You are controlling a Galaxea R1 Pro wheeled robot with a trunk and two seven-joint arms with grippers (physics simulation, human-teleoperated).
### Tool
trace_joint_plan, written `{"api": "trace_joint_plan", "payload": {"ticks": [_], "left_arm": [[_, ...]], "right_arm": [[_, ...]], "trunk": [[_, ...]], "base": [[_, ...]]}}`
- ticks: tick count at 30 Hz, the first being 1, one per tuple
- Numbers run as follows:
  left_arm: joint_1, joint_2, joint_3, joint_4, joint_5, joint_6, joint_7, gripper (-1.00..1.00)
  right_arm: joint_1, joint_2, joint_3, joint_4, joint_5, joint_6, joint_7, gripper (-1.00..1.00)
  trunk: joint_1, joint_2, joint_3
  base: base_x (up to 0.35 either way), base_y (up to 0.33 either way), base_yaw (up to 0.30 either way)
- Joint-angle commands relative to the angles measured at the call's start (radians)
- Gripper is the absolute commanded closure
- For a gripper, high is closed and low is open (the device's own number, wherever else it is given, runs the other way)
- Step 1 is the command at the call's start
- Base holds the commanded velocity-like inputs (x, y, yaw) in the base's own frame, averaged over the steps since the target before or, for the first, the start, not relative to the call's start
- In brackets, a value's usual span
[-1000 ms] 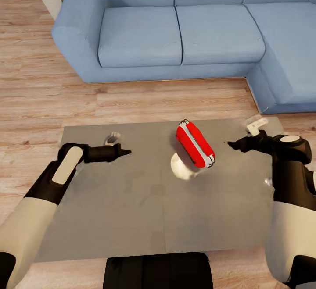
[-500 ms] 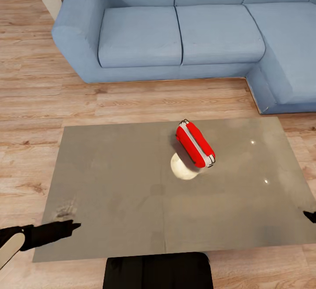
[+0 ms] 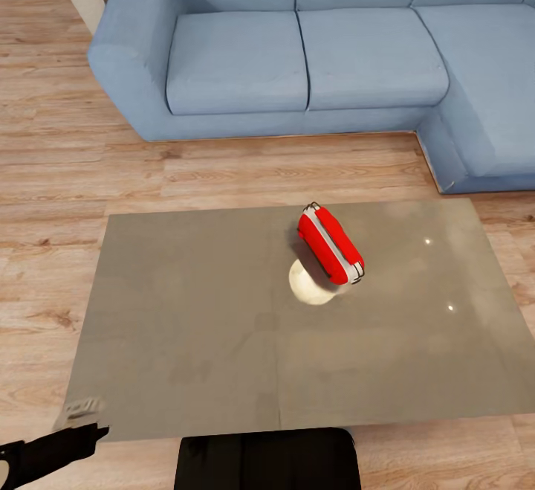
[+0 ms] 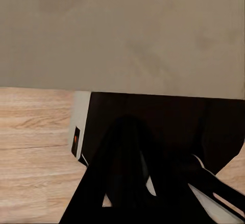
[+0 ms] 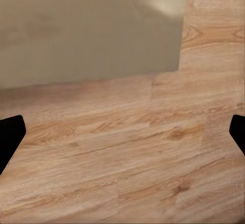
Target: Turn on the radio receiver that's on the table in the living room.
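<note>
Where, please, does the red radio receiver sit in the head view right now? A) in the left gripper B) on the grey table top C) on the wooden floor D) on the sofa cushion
B: the radio receiver rests on the table, in front of the sofa.

Red, grey, blue and wood tones in a rendered living room

The radio (image 3: pixel 330 245) is showing bright red with a white band along one side (a thin metal wire at its far end), sitting over a pale cream patch on the glossy grey-taupe table (image 3: pixel 186 311), which is carrying two tiny white glints. The sofa (image 3: pixel 297 51) is showing plain light blue, and the floor (image 3: pixel 74 170) is showing light brown wood grain in planks. The left gripper (image 3: pixel 82 434) is showing black.
</note>
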Motion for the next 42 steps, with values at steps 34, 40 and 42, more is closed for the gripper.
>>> {"api": "trace_joint_plan", "payload": {"ticks": [34,40,42], "left_arm": [[0.000,0.002,0.000,0.013,-0.006,0.001,0.001,1.00],[0.000,0.002,0.000,0.015,-0.004,0.001,0.001,1.00],[0.000,0.002,0.000,0.014,-0.004,0.001,0.001,1.00]], "right_arm": [[0.000,0.125,-0.178,0.016,0.035,-0.181,0.031,-1.00],[0.000,0.125,-0.210,0.060,0.072,-0.229,0.030,-1.00],[0.000,0.125,-0.221,0.065,0.077,-0.237,0.030,-1.00]], "trunk": [[0.000,0.000,0.053],[0.000,0.000,0.062],[0.000,0.000,0.066]], "base": [[-0.159,0.000,0.000],[-0.319,0.000,0.000],[-0.133,0.000,0.000]]}}
